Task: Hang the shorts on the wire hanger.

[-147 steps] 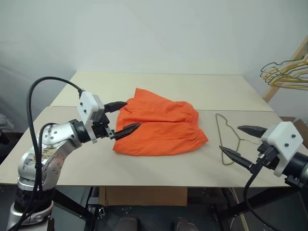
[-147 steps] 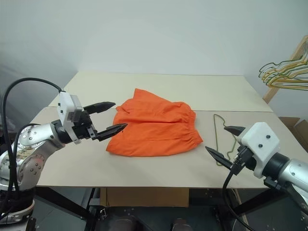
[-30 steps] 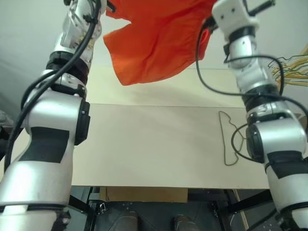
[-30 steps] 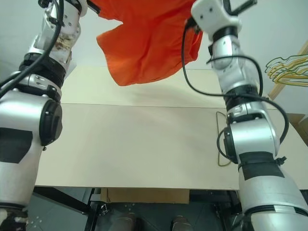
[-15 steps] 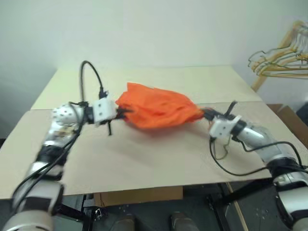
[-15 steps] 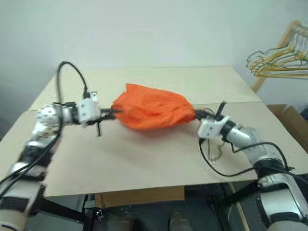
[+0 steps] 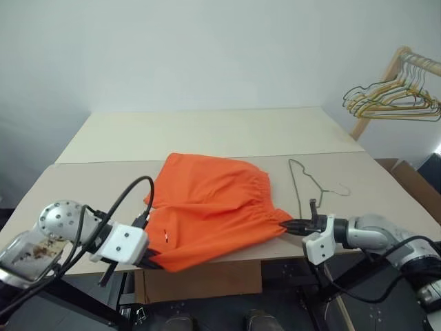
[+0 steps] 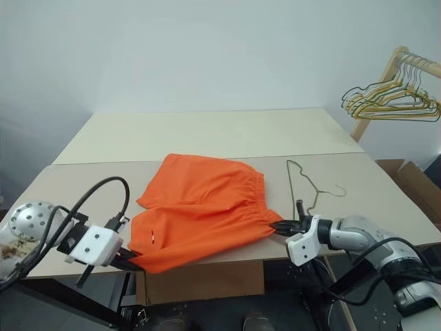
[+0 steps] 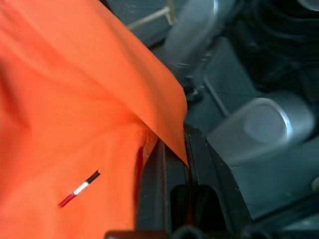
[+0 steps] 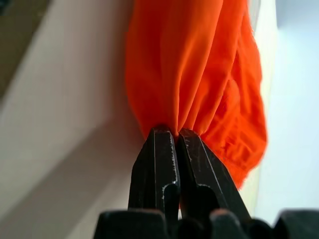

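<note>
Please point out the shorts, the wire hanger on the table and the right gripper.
shorts (image 7: pixel 207 207): left eye view, middle of the orange fabric.
wire hanger (image 7: pixel 296 186): left eye view, its long straight side.
right gripper (image 10: pixel 174 149): right wrist view, the tips, shut on the shorts.

You have one pair of orange shorts (image 7: pixel 210 207) on the tabletop (image 7: pixel 207 134), and one wire hanger (image 7: pixel 303 183) lying just beside the shorts. Two tools are at the shorts: the left tool (image 7: pixel 153 262) and the right tool (image 7: pixel 293 226). Beyond the tabletop's far right corner, one wooden rack (image 7: pixel 386 76) carries a bunch of hangers (image 7: pixel 386 103); you cannot count them exactly.
</note>
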